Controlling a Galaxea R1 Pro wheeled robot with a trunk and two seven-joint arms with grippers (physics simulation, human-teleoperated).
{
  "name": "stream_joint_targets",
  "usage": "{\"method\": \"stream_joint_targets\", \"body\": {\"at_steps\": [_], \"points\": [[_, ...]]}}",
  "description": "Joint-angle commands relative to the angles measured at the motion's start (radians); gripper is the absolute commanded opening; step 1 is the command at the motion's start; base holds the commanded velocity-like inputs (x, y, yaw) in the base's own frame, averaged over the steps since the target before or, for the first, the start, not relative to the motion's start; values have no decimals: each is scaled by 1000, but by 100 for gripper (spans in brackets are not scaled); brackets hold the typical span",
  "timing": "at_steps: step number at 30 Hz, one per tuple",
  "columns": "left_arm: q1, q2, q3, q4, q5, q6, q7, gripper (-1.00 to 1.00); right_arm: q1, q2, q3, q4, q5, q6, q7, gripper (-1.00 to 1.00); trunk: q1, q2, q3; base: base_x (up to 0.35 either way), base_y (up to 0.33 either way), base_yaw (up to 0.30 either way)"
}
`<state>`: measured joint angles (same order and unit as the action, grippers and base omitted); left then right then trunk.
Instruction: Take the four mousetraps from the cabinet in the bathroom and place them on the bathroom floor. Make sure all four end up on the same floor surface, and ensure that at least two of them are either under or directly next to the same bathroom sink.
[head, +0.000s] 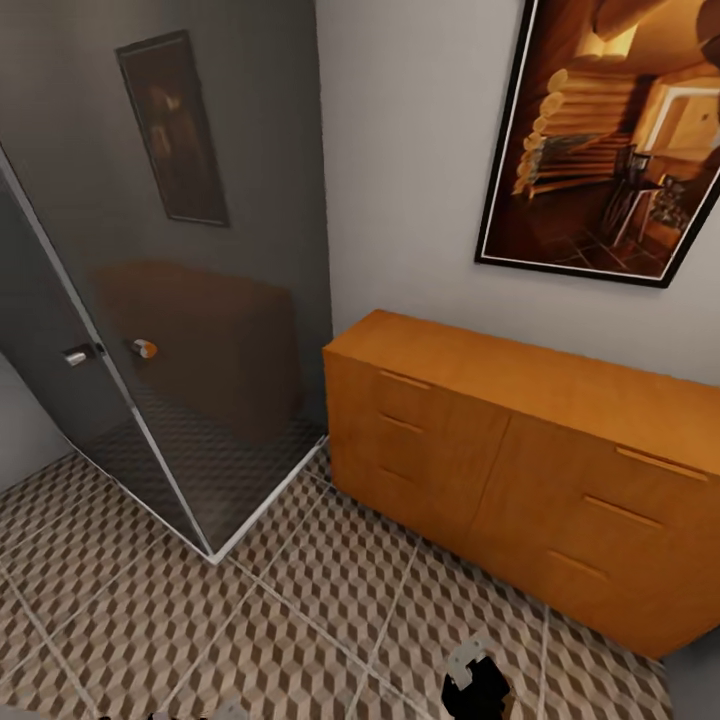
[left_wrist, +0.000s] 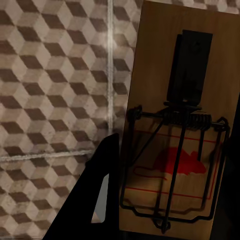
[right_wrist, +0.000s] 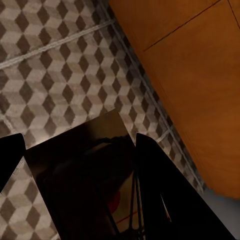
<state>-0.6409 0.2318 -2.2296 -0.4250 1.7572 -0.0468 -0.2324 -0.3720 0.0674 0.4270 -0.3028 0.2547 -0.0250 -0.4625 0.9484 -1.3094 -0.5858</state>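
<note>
1. While I stand facing the cabinet, the glass shower screen is at my left over darker tiles, and the cube-patterned bathroom floor spreads in front of me.
2. My left jaws are clamped on a mousetrap: it hangs above the floor, spring and red mouse print facing the wrist camera, one dark finger along its edge.
3. My right jaws look closed on a second mousetrap, a dark slab between two fingers, floor and cabinet front behind it.
4. No sink is in view, so I judge I must turn and find it before setting either trap down.
5. To do that well, I should carry both level, lower each flat onto the patterned tiles beside the basin, not the shower tiles, then release.
</note>
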Motion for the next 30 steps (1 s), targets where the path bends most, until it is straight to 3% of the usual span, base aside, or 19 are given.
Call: {"method": "stream_joint_targets", "body": {"at_steps": [1,9,16,27,30], "points": [[-2,0,-8,-2,10,-5,-5,-100,0,0,3,5,1,-3,-5,-100,0,-1,-1,0,0,289],[-2,0,-8,-1,15,-5,-5,-100,-1,0,3,19,1,-4,-5,-100,0,-1,-1,0,0,289],[-2,1,-8,2,101,-5,-5,-100,-1,0,3,20,1,-4,-5,-100,0,-1,-1,0,0,289],[-2,1,-8,4,116,-5,-4,-100,0,0,2,21,-4,-4,-5,-100,0,-1,-1,0,0,288],[-2,2,-8,3,119,-5,-4,-100,-1,0,0,21,-43,-4,-5,-100,0,-1,-1,0,0,288]]}}
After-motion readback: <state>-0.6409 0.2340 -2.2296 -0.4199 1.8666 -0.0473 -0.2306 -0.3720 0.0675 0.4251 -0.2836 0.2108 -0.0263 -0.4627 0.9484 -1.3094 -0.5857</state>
